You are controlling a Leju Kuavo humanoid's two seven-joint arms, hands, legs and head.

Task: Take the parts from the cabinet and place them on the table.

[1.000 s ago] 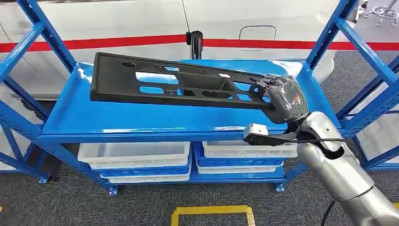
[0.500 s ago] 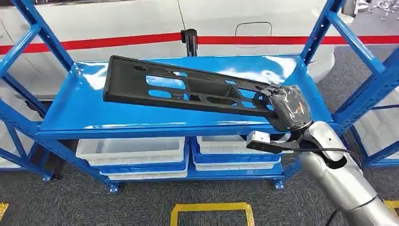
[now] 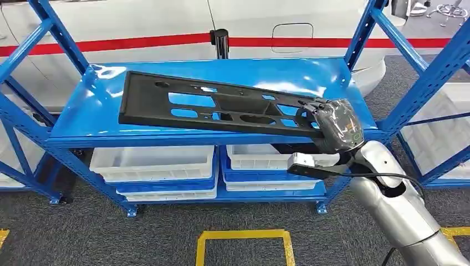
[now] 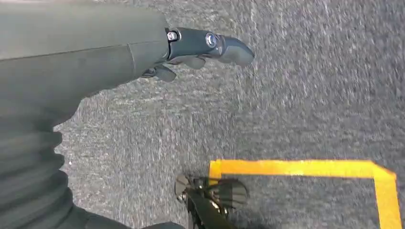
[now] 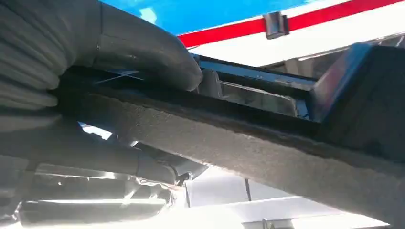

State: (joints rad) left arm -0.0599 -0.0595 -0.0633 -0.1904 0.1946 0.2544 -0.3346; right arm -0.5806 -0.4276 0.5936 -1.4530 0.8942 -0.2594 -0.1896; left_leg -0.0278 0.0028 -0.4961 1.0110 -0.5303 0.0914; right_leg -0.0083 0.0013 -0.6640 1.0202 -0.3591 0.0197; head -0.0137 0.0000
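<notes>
A: So, how far along is it?

B: Early, I'd judge. The right robot hand grips one end of the long black part at frame centre, raised over the blue cabinet shelf. No placing yet.

A: The left robot hand?

B: Holds nothing, fingers apart, over grey floor.

A: Containers?

B: White bins lower centre; contents can't be made out.

- The head view looks forward and down from high on the robot, at some distance, onto the blue cabinet.
- The left wrist view faces the grey carpet floor, from behind the left hand.
- The right wrist view is very close behind the right hand.
- It shares the black part with the head view.
</notes>
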